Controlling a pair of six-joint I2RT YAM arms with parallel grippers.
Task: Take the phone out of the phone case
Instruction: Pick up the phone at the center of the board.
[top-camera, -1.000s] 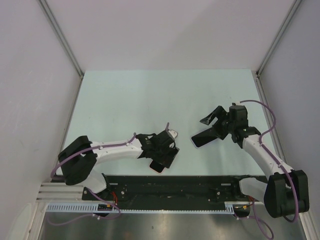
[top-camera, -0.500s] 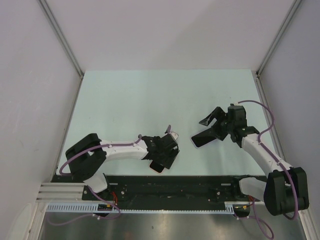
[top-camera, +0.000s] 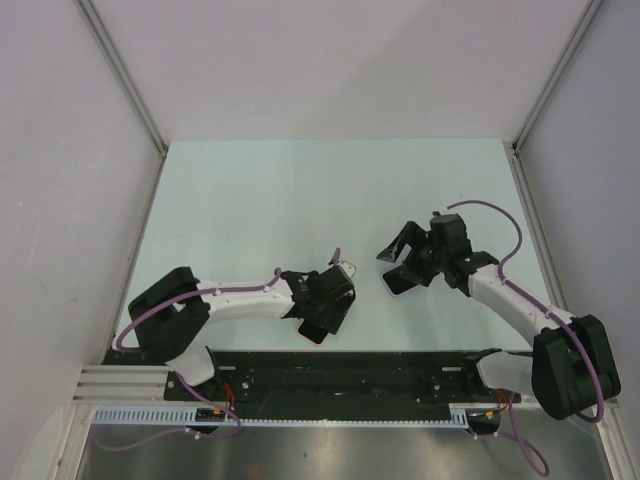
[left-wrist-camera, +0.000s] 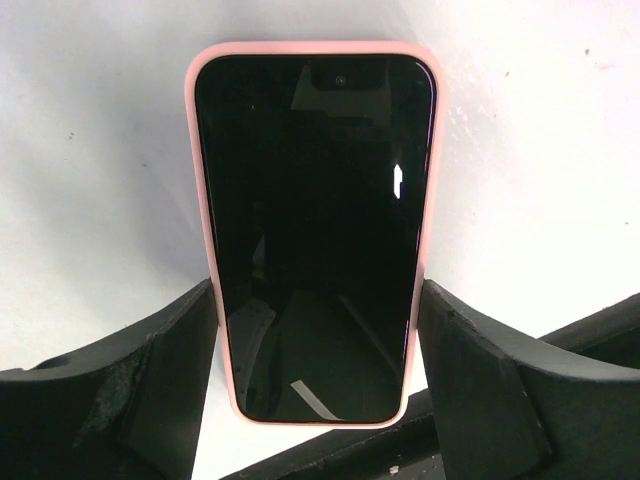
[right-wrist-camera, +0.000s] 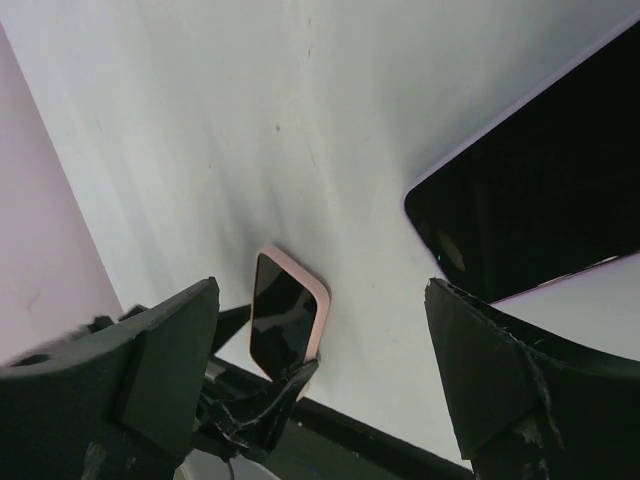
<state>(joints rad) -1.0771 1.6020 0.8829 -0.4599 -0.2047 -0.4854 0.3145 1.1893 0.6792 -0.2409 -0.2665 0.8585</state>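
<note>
The phone (left-wrist-camera: 315, 230) lies screen up on the table in its pink phone case (left-wrist-camera: 207, 200). My left gripper (left-wrist-camera: 318, 330) straddles its near end, and both fingers touch the case's long sides. In the top view the left gripper (top-camera: 325, 303) hides most of the phone; its dark, pink-rimmed end sticks out. My right gripper (top-camera: 398, 262) stands open to the right with nothing between its fingers. From the right wrist the cased phone (right-wrist-camera: 283, 325) shows farther off between the open right gripper's (right-wrist-camera: 322, 290) fingers.
A second dark-screened device (right-wrist-camera: 540, 220) with a pale lilac edge lies flat by the right gripper, seen in the top view as the dark slab (top-camera: 400, 283). The pale green table (top-camera: 260, 200) ends at a black rail (top-camera: 340, 370). Walls stand on three sides.
The left jaws have narrowed onto the case's sides. The right arm has swung left, toward the left gripper, with its jaws still wide.
</note>
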